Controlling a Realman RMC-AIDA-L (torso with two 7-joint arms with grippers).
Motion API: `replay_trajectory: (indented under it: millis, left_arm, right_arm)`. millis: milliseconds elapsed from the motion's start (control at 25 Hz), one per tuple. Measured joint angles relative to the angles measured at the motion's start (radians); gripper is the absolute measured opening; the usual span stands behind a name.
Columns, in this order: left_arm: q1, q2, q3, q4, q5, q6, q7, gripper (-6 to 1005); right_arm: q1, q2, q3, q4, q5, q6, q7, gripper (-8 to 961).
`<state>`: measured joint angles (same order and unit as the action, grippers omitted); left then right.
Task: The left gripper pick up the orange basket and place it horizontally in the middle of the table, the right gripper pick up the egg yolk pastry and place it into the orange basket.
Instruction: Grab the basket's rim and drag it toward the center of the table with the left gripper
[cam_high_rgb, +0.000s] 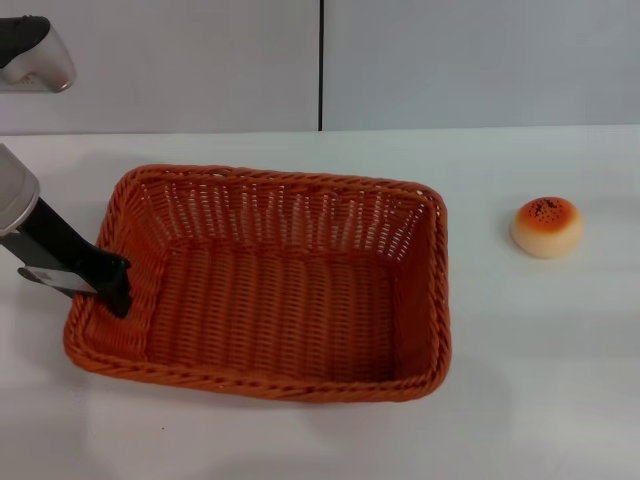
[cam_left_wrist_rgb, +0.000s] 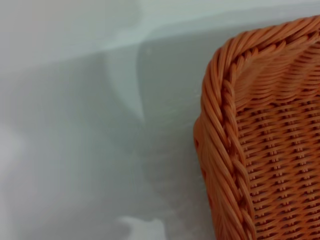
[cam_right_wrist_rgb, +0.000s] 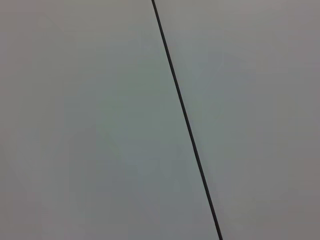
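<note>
The basket's left rim is being gripped by the left gripper, closed on it. The pastry is lying apart on the tabletop.

The left arm comes in low from the robot's left side, its silver-grey wrist sloping down and inward to the black left claw. The claw is tilted, tips lowest and farthest from the wrist. One dark finger lies on the inner side of a woven rim, and a thinner dark part shows just outside the same rim, so the claw straddles the wall and appears closed on it. The left wrist view shows none of the claw's own fingers. The right claw does not appear in any view.
</note>
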<state>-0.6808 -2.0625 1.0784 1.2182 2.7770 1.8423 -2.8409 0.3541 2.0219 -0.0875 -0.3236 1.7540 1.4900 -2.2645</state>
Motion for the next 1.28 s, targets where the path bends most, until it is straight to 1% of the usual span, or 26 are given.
replay_trajectory:
  millis: [200, 400, 600, 760, 840, 960, 1040, 1160, 1280]
  left_arm:
    - [0.006, -0.008, 0.003, 0.036, -0.005, -0.021, -0.008, 124]
    - [0.008, -0.005, -0.026, 0.045, -0.012, -0.036, -0.020, 124]
    - [0.002, 0.002, -0.036, 0.019, -0.003, -0.029, -0.026, 123]
    - [0.005, 0.003, -0.039, -0.011, 0.001, -0.020, -0.032, 123]
    - [0.006, 0.003, -0.059, -0.031, 0.002, -0.013, -0.036, 122]
    - [0.000, 0.004, -0.124, -0.053, 0.004, -0.003, -0.037, 122]
    - [0.002, 0.004, -0.160, -0.055, 0.001, 0.001, -0.037, 184]
    - [0.013, 0.004, -0.175, -0.038, -0.001, 0.001, -0.035, 278]
    - [0.017, 0.005, -0.184, -0.033, 0.001, 0.002, -0.031, 429]
  right_arm:
    - [0.001, 0.002, 0.000, 0.001, 0.000, -0.015, -0.004, 692]
    - [0.001, 0.003, 0.000, 0.002, -0.001, -0.018, -0.005, 694]
    - [0.003, 0.007, 0.000, 0.002, -0.001, -0.021, -0.006, 694]
    - [0.009, 0.008, 0.000, 0.002, -0.001, -0.023, -0.007, 694]
    - [0.013, 0.008, 0.000, 0.002, -0.002, -0.024, -0.007, 694]
    - [0.015, 0.008, 0.000, 0.002, -0.003, -0.024, -0.008, 694]
    - [0.016, 0.008, 0.000, 0.001, -0.003, -0.025, -0.008, 694]
    - [0.016, 0.008, 0.000, 0.000, -0.004, -0.025, -0.008, 695]
    - [0.016, 0.008, 0.000, 0.000, -0.004, -0.025, -0.008, 695]
